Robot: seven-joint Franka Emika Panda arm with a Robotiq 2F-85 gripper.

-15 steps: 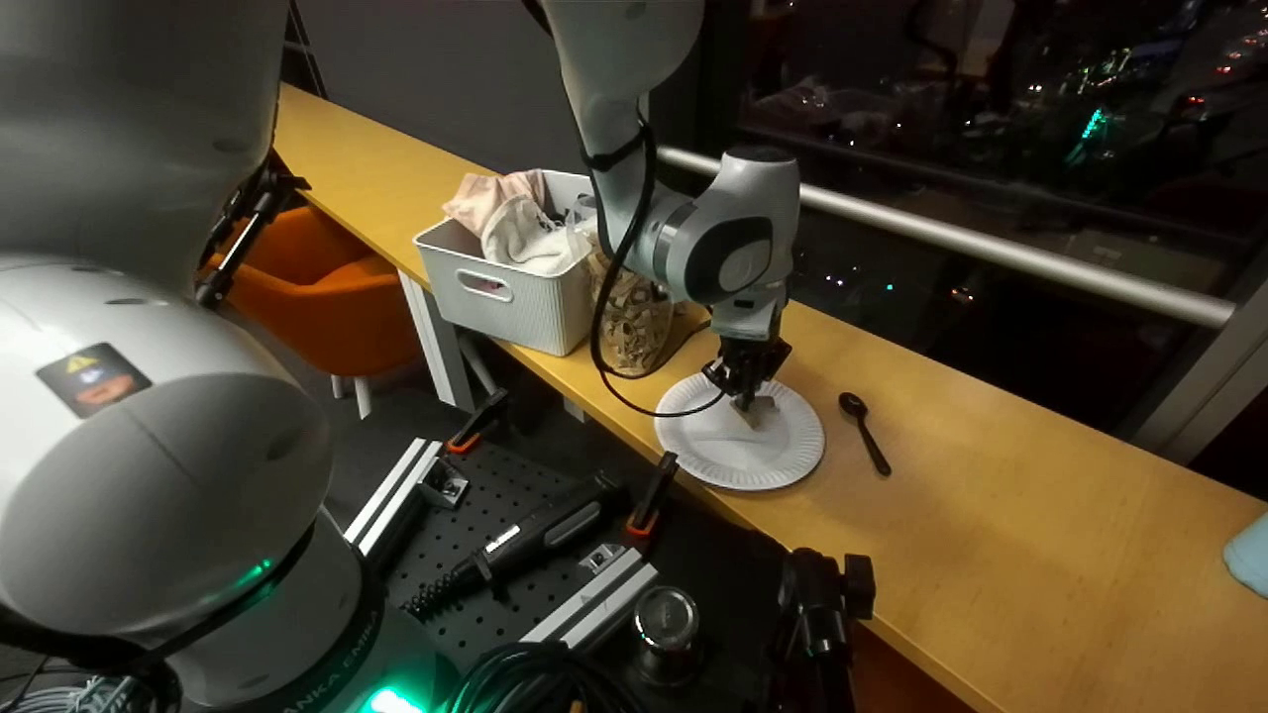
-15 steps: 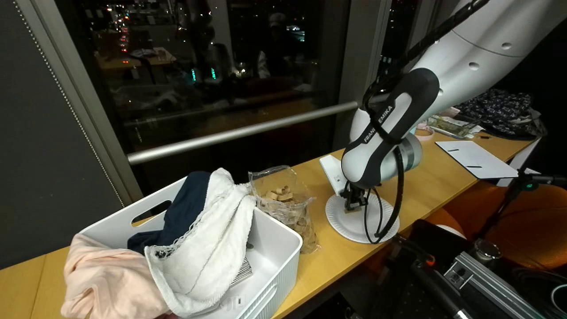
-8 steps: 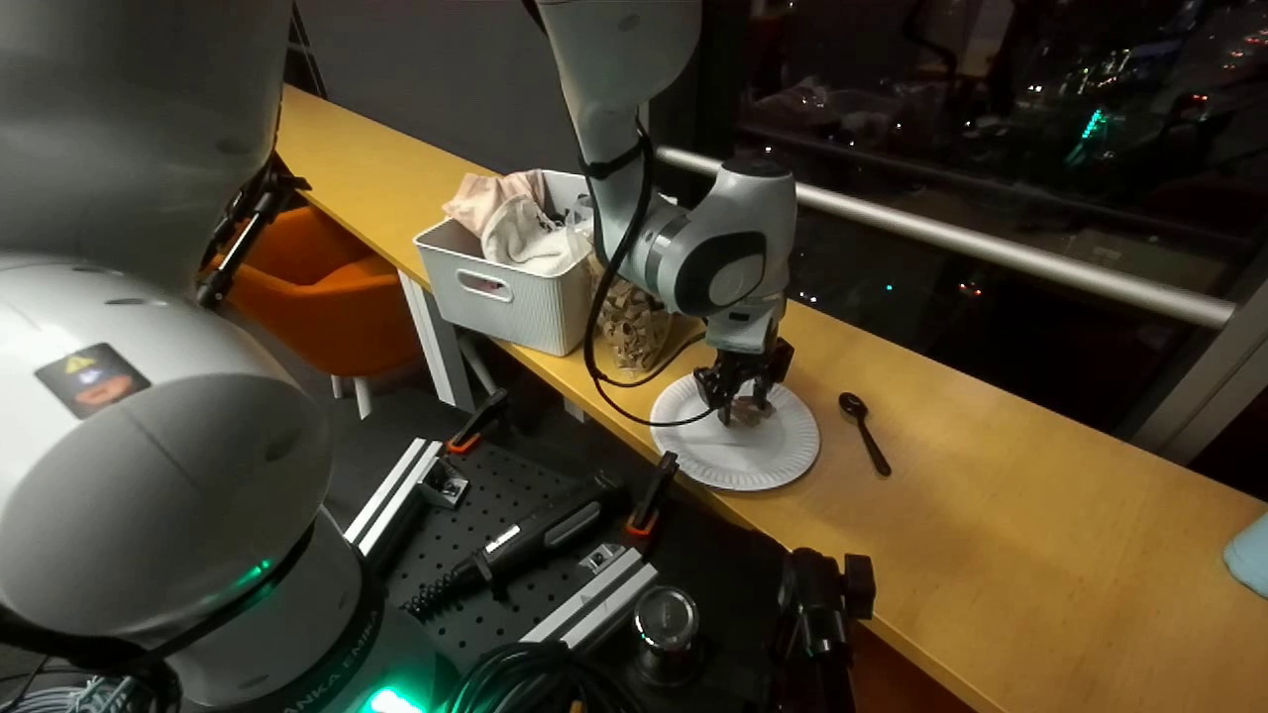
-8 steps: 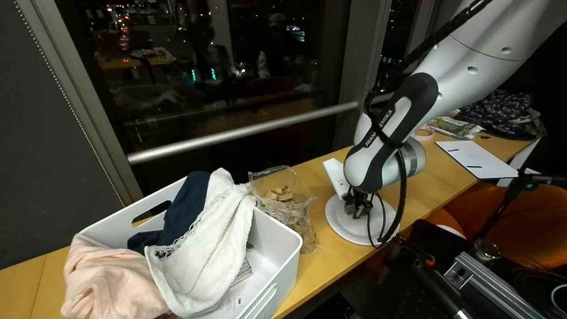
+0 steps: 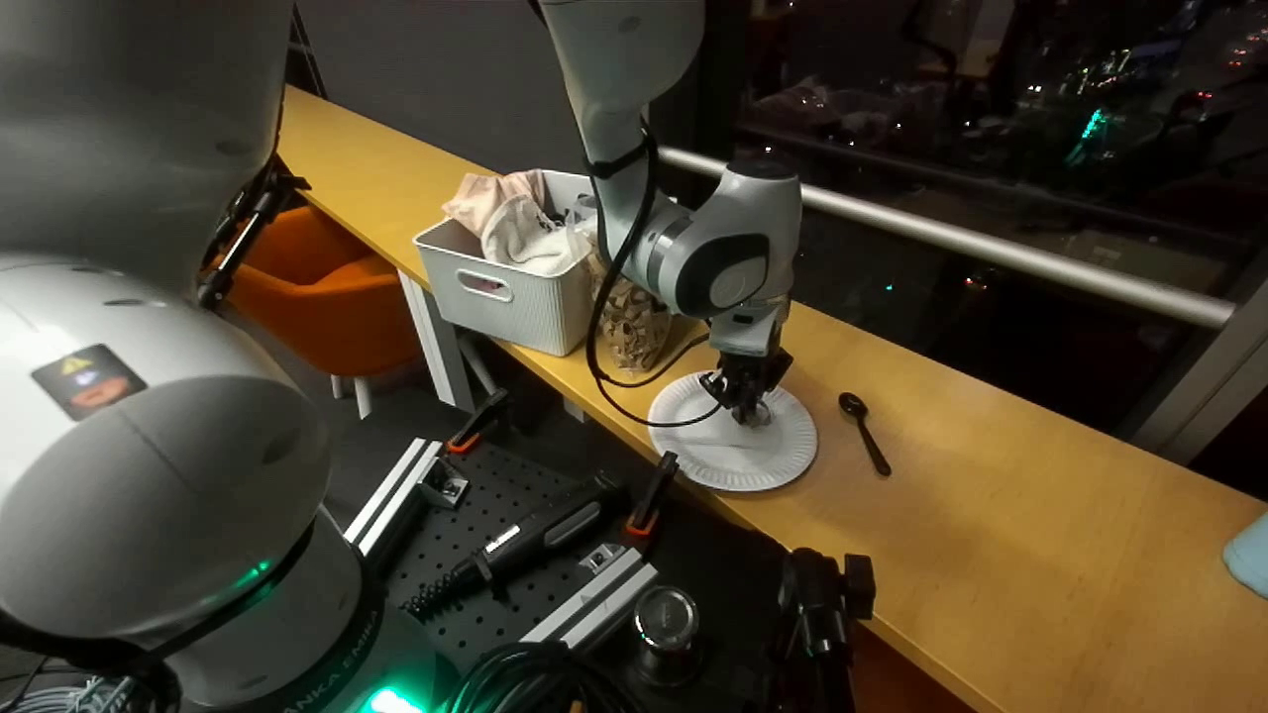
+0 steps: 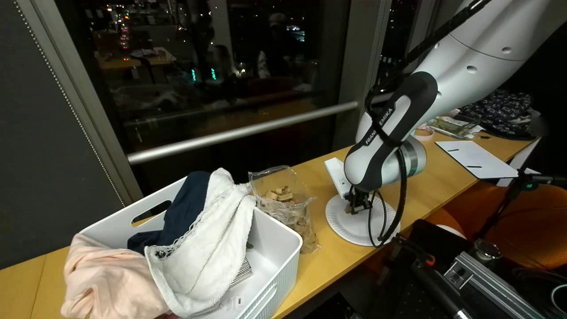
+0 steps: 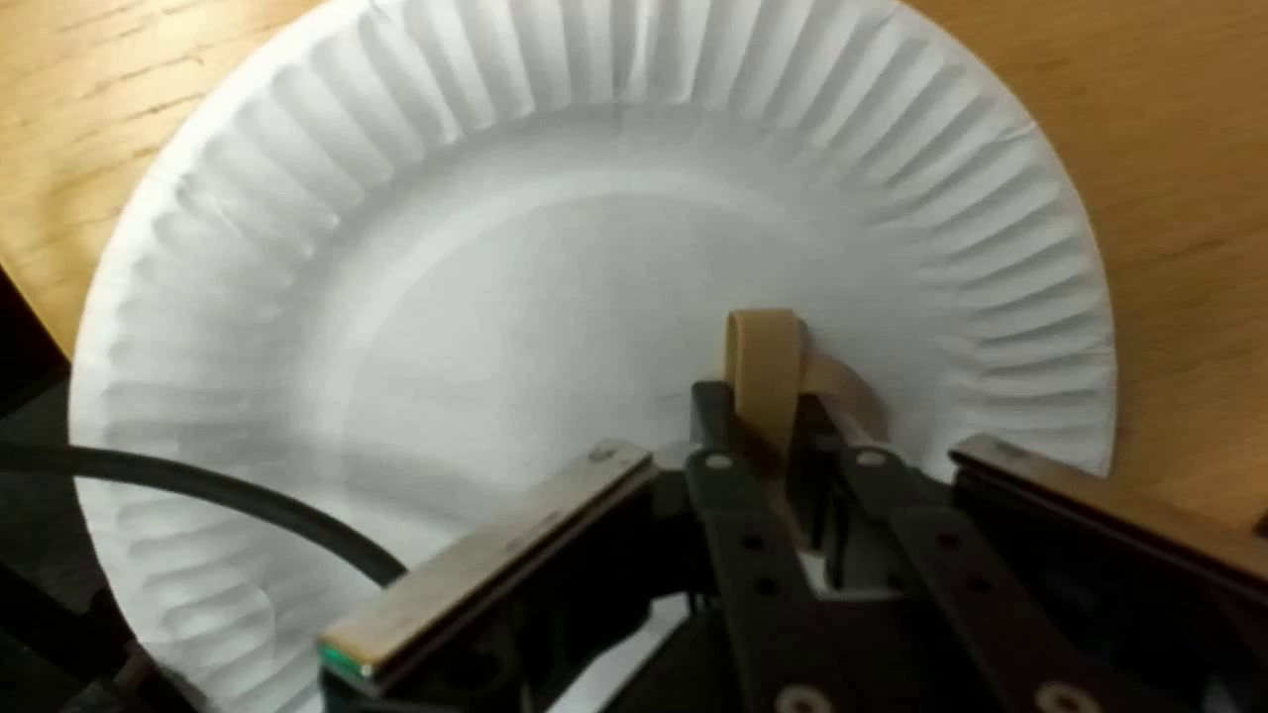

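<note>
Along a wooden bench (image 5: 1010, 525), in an exterior view, a ribbed white basket (image 5: 515, 307) is seen first at the left, with pink and white cloths (image 5: 525, 238) heaped inside. Just beside it, a clear bag (image 5: 634, 327) is packed with tan curls (image 6: 279, 193). Next, a white paper plate (image 5: 713, 460) is set out, with the dark fingers (image 7: 713, 416) held above it. In the wrist view, a tan curled strip (image 7: 768, 366) is pinched between them by its two edges, right of the plate's middle, its looped end left protruding past the tips; whether the plate is touched cannot be told. The strip is judged to be very light, thin and springy, like card or wood shaving, and easily creased. It would best be gripped as shown, across its width and with little force; if squeezed face to face, the loop would probably be flattened. Just to the right of the fingers, another tan curve (image 7: 850, 391) is partly hidden; whether it belongs to the same strip is not revealed. Farther right, a black spoon (image 5: 864, 434) is laid near the plate, and at the far edge a pale blue item (image 5: 1250, 555) is partly shown.
</note>
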